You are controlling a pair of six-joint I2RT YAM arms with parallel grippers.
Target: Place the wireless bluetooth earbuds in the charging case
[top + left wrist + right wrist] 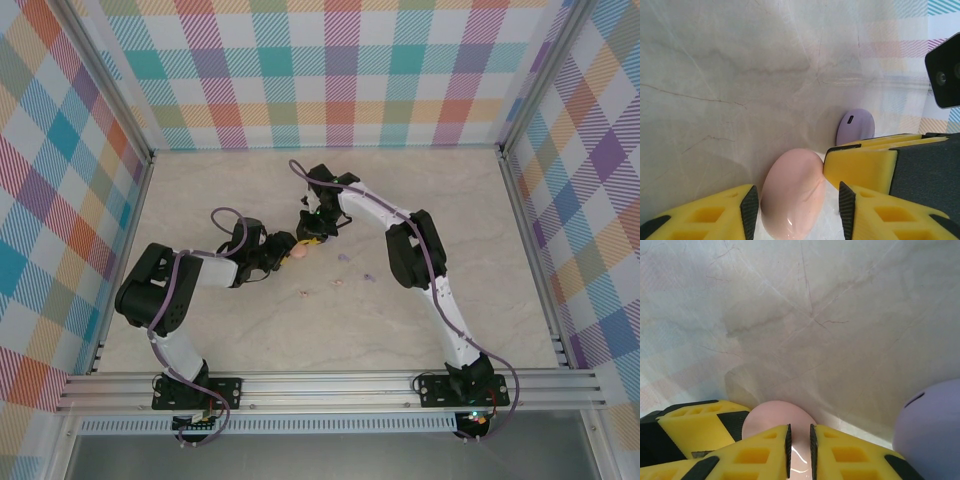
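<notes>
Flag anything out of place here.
The earbuds lie scattered loose on the table, apart from their cases. Both hands crowd the closed pink case; the lilac case stands beside them.

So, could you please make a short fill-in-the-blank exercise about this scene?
1. The case between the left gripper's fingers has the colour ____.
2. The lilac case lies on the table with its charging ____ facing the left wrist camera.
3. In the right wrist view, the right gripper fingers stand nearly ____ over the pink case.

Missing words: pink; port; closed
</notes>
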